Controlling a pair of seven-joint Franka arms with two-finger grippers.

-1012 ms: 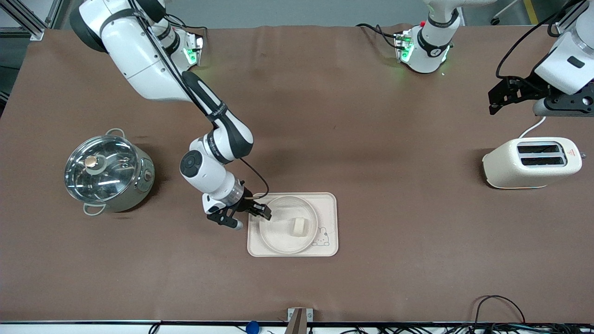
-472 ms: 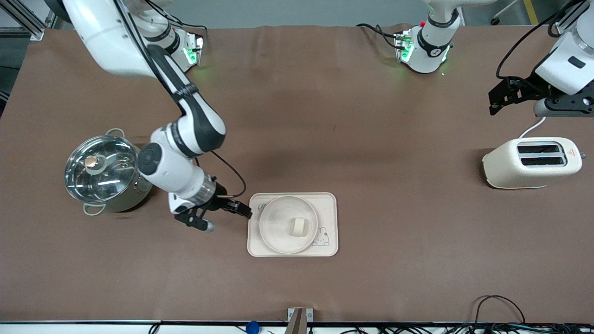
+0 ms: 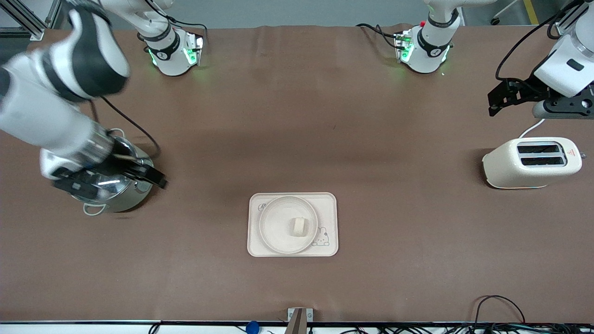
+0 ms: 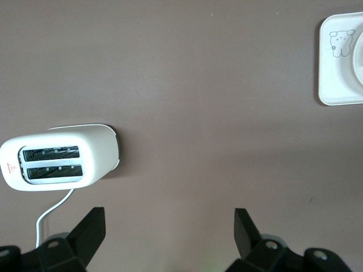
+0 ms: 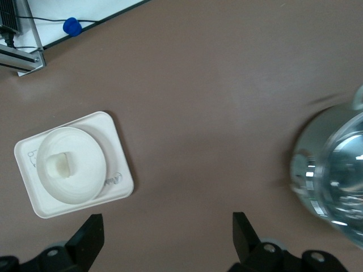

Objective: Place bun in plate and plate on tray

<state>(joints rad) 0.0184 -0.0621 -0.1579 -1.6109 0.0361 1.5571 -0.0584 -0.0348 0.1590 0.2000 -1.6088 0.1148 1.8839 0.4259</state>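
The small cream bun (image 3: 299, 226) lies in the round plate (image 3: 278, 222), and the plate sits on the cream rabbit tray (image 3: 327, 206) in the middle of the table, near the front camera. My right gripper (image 3: 111, 182) is open and empty, up in the air over the steel pot. Its wrist view shows the bun (image 5: 58, 164), plate (image 5: 88, 170) and tray (image 5: 116, 136) well away from its open gripper (image 5: 168, 238). My left gripper (image 3: 495, 99) waits open and empty above the table next to the toaster. Its wrist view (image 4: 169, 238) shows a corner of the tray (image 4: 334, 93).
A steel pot with a glass lid (image 3: 125, 199) stands at the right arm's end, also in the right wrist view (image 5: 334, 170). A cream toaster (image 3: 531, 162) with its cord stands at the left arm's end, also in the left wrist view (image 4: 96, 153). Brown cloth covers the table.
My right gripper has left the plate's edge, risen and swung toward the right arm's end, now over the pot. Plate, bun and tray stay put. The left arm has not moved.
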